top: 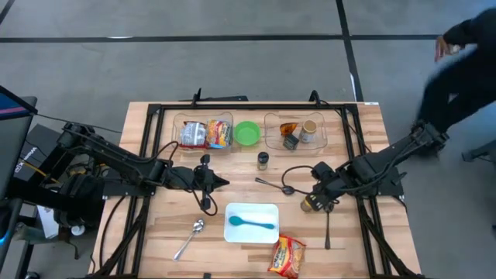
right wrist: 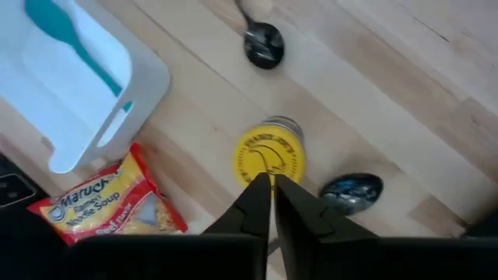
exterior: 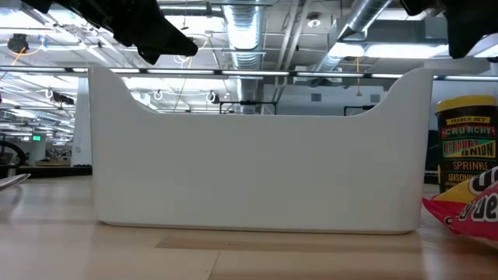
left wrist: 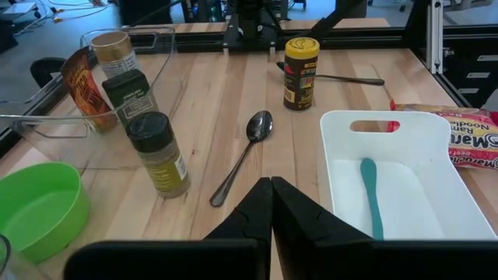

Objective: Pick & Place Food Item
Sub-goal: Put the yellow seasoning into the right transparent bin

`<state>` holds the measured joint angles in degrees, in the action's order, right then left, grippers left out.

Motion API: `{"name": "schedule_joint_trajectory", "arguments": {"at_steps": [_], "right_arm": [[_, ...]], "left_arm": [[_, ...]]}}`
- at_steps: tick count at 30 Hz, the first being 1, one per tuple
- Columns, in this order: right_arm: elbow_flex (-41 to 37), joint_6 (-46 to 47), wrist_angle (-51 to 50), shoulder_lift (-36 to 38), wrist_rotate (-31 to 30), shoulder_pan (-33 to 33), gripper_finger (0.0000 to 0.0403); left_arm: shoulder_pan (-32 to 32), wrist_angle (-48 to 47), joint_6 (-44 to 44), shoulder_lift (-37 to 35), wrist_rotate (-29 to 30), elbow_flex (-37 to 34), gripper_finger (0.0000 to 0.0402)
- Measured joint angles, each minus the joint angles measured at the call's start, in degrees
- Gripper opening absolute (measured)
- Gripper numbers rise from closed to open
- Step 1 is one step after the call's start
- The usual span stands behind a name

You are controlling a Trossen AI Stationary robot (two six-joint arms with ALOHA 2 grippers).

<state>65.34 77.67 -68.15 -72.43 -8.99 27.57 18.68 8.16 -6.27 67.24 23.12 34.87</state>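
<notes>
Your right tool point(right wrist: 271, 180) hovers directly above the yellow-lidded seasoning jar point(right wrist: 269, 155), fingers pressed together, holding nothing. The jar stands upright on the surface point(top: 356, 248), just right of the white tray point(top: 252, 223). You appear to be at the approach step: part the fingers, then descend around the lid. Your left tool point(left wrist: 271, 187) waits closed near the tray.

Your table point(top: 155, 232) is pale planked wood, matt. White tray point(left wrist: 436, 194): smooth plastic. Spoon point(left wrist: 247, 148) beside it: polished metal. Ramen packet point(right wrist: 101, 206): glossy, crinkled film.
</notes>
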Motion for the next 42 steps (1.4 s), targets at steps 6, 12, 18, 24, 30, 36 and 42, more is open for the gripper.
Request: {"name": "schedule_joint_trajectory", "arguments": {"at_steps": [6,12,18,24,30,36,42], "right_arm": [[0.04,-1.21,1.05,-2.15,-0.08,0.07,0.0081],[0.04,-1.42,1.33,-7.38,-0.04,0.00,0.0172],[0.02,-8.44,1.17,-11.16,7.05,-1.40,0.0257],[0.02,-8.70,1.33,-11.41,7.28,-3.49,0.0275],[0.03,-8.70,1.33,-11.28,4.68,-3.74,0.0276],[0.02,-8.70,1.37,-11.28,4.46,-3.54,0.0276],[0.07,-8.29,1.54,-12.25,4.02,-3.56,0.0276]], "left_arm": [[-0.01,-0.02,0.00,0.00,0.00,0.00,0.0004],[-0.02,-0.04,0.01,0.00,0.00,0.00,0.0004],[-0.02,-0.04,0.01,0.00,-0.01,0.00,0.0004],[-0.02,-0.04,0.01,0.00,0.00,0.00,0.0004],[-0.02,-0.04,0.01,0.00,0.00,0.00,0.0004],[-0.02,-0.04,0.01,0.00,-0.01,0.00,0.0004],[-0.02,-0.04,0.01,0.00,-0.01,0.00,0.0004]]}}
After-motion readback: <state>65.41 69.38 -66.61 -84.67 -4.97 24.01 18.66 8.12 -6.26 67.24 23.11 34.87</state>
